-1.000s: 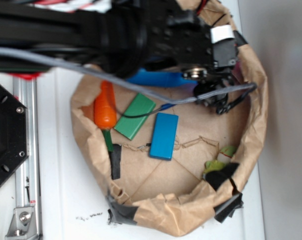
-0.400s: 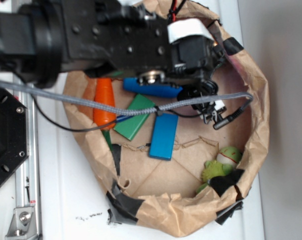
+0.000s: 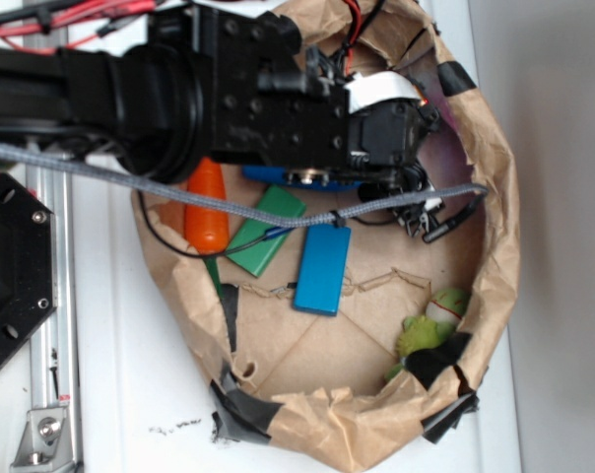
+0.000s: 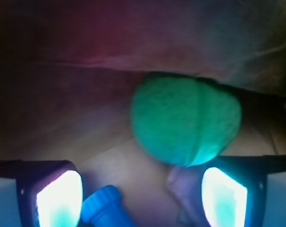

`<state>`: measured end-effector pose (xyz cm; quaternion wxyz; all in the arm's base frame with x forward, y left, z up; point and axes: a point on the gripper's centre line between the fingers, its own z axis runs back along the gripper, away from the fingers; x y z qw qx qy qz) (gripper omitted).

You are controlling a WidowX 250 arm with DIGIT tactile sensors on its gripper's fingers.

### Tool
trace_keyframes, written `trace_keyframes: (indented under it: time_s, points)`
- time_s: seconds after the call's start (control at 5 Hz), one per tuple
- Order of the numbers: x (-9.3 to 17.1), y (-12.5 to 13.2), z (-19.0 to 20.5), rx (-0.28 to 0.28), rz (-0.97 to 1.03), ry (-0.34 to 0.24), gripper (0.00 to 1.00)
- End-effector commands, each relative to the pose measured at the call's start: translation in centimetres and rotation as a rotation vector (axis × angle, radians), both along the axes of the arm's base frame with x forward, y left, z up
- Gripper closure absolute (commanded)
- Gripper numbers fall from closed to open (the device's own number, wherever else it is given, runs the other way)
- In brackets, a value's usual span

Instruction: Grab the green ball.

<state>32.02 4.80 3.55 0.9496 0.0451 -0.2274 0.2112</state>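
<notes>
Reaching over the crumpled brown-paper bowl, the black robot arm is now sitting a little lower than a moment ago, and the grey braided cable is lying flatter across the bowl. The lime-green plush frog is staying by the bowl's lower right wall, and the blocks are lying as before.

In the wrist view the gripper is standing with its two fingers spread wide apart, clasping nothing. The small teal-green grooved ball is resting just beyond them, nearer the right finger and close against the paper wall; it is hidden in the exterior view under the arm's head. The cap of the blue plastic bottle is poking up between the fingers, beside the left one; its body is showing under the arm from outside.

Lying around on the bowl floor are an orange carrot-shaped toy, a flat green rectangular block and a flat blue rectangular block, all well apart from the ball.
</notes>
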Motion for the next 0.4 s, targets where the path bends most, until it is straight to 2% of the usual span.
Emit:
trace_keyframes:
  time_s: [0.0, 0.2]
  points:
    - [0.4, 3.6, 3.4, 0.065, 0.086, -0.052, 0.0]
    - [-0.8, 4.5, 4.4, 0.076, 0.12, -0.072, 0.0]
